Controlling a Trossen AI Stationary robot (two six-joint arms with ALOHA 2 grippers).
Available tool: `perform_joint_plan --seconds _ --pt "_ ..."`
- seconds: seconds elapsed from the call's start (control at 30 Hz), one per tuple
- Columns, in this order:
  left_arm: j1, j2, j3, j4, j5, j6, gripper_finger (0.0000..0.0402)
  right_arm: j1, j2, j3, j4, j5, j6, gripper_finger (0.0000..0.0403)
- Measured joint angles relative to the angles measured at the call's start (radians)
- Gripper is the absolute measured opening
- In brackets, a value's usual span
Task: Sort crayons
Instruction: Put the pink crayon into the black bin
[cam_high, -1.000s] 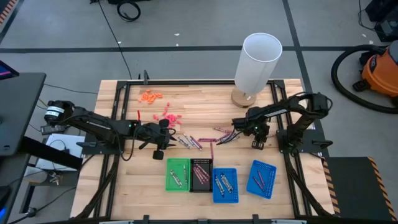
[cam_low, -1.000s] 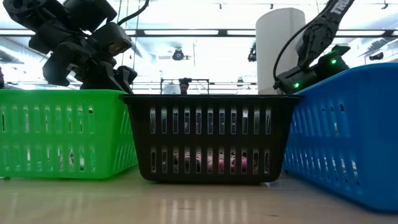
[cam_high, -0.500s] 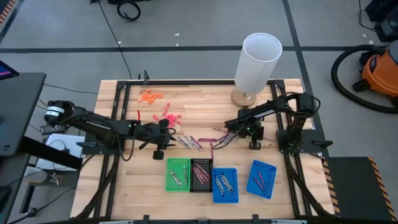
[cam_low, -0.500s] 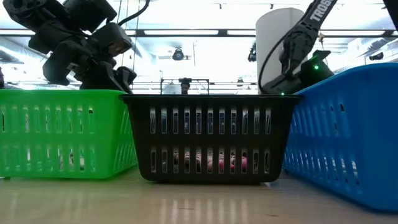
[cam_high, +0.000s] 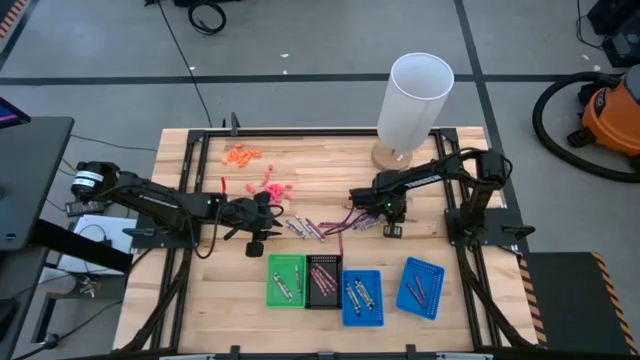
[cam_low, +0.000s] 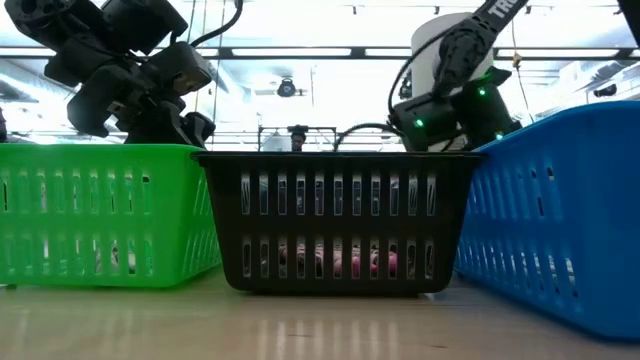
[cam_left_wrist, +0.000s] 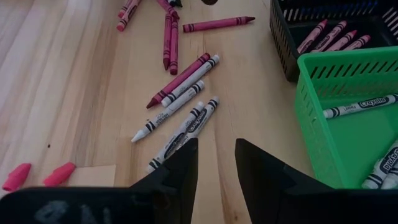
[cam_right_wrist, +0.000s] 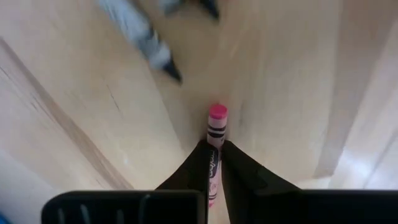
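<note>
table (cam_high: 330, 160) is showing pale wood planks, smooth with a slight sheen. green basket (cam_low: 100, 215), black basket (cam_low: 335, 225) and blue basket (cam_low: 560, 230) are looking like slotted plastic, a bit glossy. crayons (cam_left_wrist: 186, 124) are wearing matt paper wrappers with waxy tips. pink crayon (cam_right_wrist: 214, 146) is showing a waxy tip too. gripper fingers (cam_left_wrist: 171, 177) are looking matt black plastic. white cylinder (cam_high: 415, 98) is looking smooth and matt.

**Workshop floor around a wooden table**

A pale wooden table (cam_high: 320, 170) stands on a grey floor (cam_high: 300, 40) crossed by dark lines. An orange vacuum (cam_high: 612, 115) sits beyond its right edge. Long ceiling lights (cam_low: 300, 52) glow brightly overhead.
</note>
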Motion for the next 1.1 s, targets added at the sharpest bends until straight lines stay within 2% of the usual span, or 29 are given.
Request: perform_joint_plan --seconds 0.23,0.53,0.87,1.1 --pt "0.0 0.0 0.0 0.001 0.0 0.0 0.0117 0.0 0.001 0.081 -0.009 0.032 0.0 0.0032" --pt "0.0 0.0 0.0 0.001 0.0 0.0 0.0117 0.012 0.0 0.214 -0.123 0.088 0.036 0.0032" --pt "0.0 0.0 0.0 0.001 0.0 -0.009 0.0117 0.096 0.0 0.34 -0.22 0.096 0.139 0.0032" --pt "0.0 0.0 0.0 -0.003 0.0 -0.016 0.0117 0.168 -0.049 0.378 -0.234 0.089 0.234 0.0032"
